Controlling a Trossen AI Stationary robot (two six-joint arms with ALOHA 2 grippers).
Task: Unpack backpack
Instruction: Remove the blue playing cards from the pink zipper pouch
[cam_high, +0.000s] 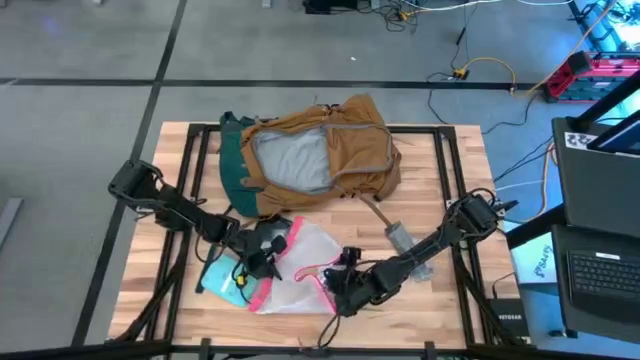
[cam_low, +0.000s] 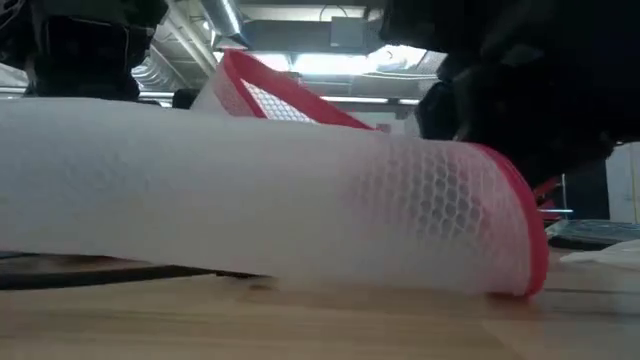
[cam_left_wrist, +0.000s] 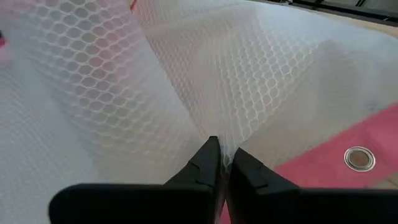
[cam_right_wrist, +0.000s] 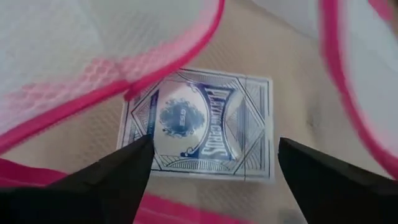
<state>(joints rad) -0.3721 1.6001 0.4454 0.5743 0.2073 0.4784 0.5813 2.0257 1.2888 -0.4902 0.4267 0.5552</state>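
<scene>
- The large soft tan-brown fabric backpack with dark teal-green base (cam_high: 330, 152) lies slumped at the far middle of the wooden slatted desk (cam_high: 455, 300), its mouth open and grey lining showing. It looks limp and light, likely to fold and drag rather than lift as one piece; the firmer rim of the opening or a strap would be the best hold.
- Nearer the front lies the clear mesh zip pouch with pink edging (cam_high: 300, 265), just in front of the backpack. It is thin, floppy and probably slick, so a pinch on a fold or the pink seam suits it.
- The left gripper (cam_left_wrist: 222, 163) is at the pouch's left side, jaws clenched on a pleat of its mesh.
- The right gripper (cam_right_wrist: 211, 165) is at the pouch's open front edge, jaws spread wide on either side of a blue-and-white box of playing cards (cam_right_wrist: 202, 127), which seems to lie inside the pouch, though the mesh makes that uncertain. The box is stiff, light and smooth; its two long sides offer the surest grip.
</scene>
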